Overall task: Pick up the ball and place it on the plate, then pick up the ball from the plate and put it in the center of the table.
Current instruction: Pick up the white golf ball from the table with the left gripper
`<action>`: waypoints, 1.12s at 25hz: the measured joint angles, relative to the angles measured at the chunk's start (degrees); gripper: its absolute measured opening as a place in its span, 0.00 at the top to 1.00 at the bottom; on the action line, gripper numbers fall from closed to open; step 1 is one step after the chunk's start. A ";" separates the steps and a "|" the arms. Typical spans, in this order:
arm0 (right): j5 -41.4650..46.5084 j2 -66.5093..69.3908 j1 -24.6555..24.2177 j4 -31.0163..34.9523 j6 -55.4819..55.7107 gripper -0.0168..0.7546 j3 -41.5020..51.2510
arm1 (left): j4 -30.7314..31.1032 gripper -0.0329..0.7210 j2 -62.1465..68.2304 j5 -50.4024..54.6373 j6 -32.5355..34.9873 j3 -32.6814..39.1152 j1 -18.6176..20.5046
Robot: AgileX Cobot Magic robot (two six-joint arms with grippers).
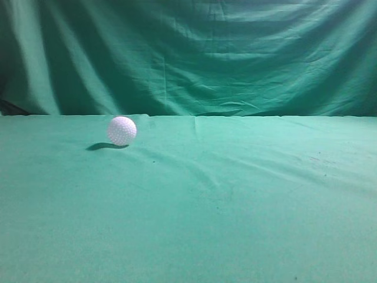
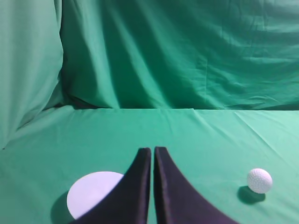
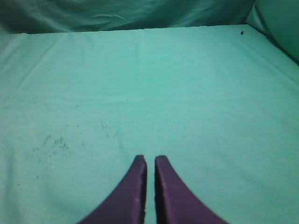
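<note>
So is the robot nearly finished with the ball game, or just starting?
It looks like the start. The ball sits on the table, beside the white plate, not on it. Both the left gripper and the right gripper are shut and hold nothing. Every move is left.

Dimpled matt ball [image 1: 122, 130] – wrinkled green cloth table [image 1: 235, 206] – smooth white plate [image 2: 93, 198].

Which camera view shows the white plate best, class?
The left wrist view: the plate lies on the table beside the left gripper, partly hidden by it. The exterior and right wrist views show no plate.
</note>
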 joint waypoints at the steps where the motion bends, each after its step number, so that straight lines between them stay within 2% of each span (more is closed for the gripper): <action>1: 0.00 0.00 0.00 0.00 0.00 0.91 0.00 | 0.00 0.96 0.00 -0.28 0.00 0.00 0.00; 4: 0.00 0.00 0.00 0.00 0.00 0.91 0.00 | 0.00 0.96 0.00 -2.78 -1.11 0.00 0.00; 6: 0.00 0.00 0.00 0.00 0.00 0.91 0.00 | 0.15 0.96 0.00 -6.71 -6.20 0.00 0.00; 8: 0.00 0.00 0.00 0.00 0.00 0.91 0.00 | 3.04 0.96 0.00 -8.96 -11.18 0.00 0.00; 11: 0.00 0.00 0.00 0.00 0.00 0.91 0.00 | 9.57 0.96 0.14 -5.73 -16.43 -2.18 0.00; 15: 0.00 0.00 0.00 0.00 0.00 0.91 0.00 | 12.18 0.96 5.42 0.64 -21.99 -9.40 0.00; 19: 0.00 0.00 0.00 0.00 0.00 0.91 0.00 | 12.15 0.96 11.79 7.00 -23.58 -14.08 0.00; 28: 0.00 0.00 0.00 0.00 0.00 0.91 0.00 | 12.52 0.96 16.08 8.43 -23.21 -14.73 -1.28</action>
